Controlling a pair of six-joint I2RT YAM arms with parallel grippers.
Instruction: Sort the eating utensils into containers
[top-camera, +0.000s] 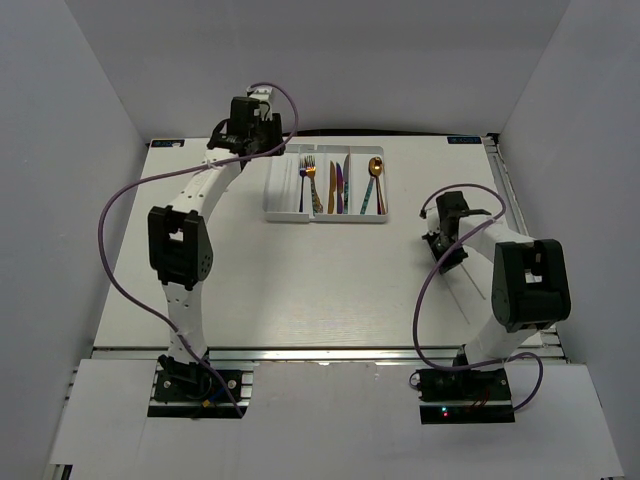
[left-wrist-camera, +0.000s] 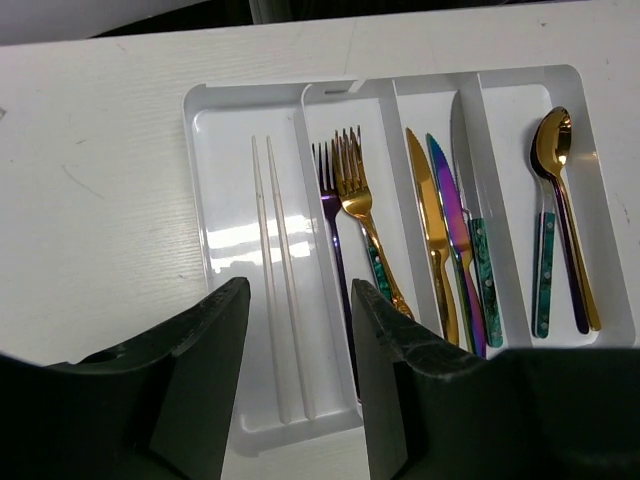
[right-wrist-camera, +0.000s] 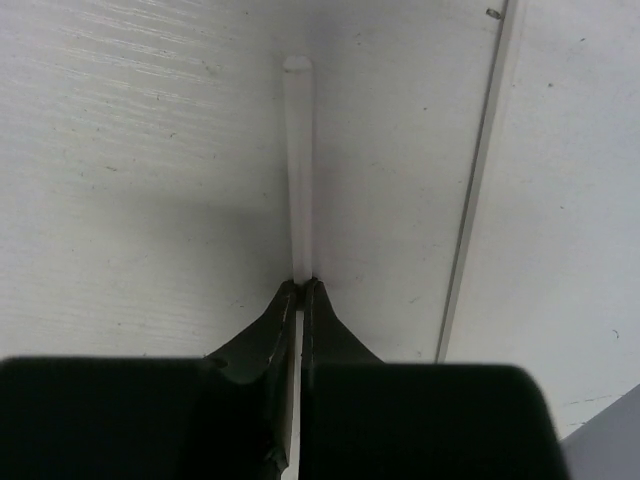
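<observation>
So the left jaws are about half open, hanging right over the near end of the tray (left-wrist-camera: 225, 170). In the left wrist view its two dark fingers (left-wrist-camera: 200, 380) frame the near end of the tray's leftmost compartment. That compartment holds two white sticks (left-wrist-camera: 275, 280) lying side by side, lengthwise.

Next compartment over is the forks (left-wrist-camera: 350, 185): a gold one on top, a purple one beside it, and a bit of teal handle peeking out underneath. Then come the knives (left-wrist-camera: 440, 220), gold, iridescent purple, and a silver one with a teal handle, all packed close together. The rightmost compartment has the spoons (left-wrist-camera: 555, 150), gold and purple, plus one with a teal handle. Everything points the same way, handles toward the near end of the tray.

The right jaws are pinched tight on one end of a white stick (right-wrist-camera: 298, 170), and only a short bit of it pokes straight out ahead of them. Can't tell if it's touching the tabletop (top-camera: 300, 290) or just above it. From the top camera, that gripper sits off to the right of the tray, well apart from it and a bit closer to the arm bases.
</observation>
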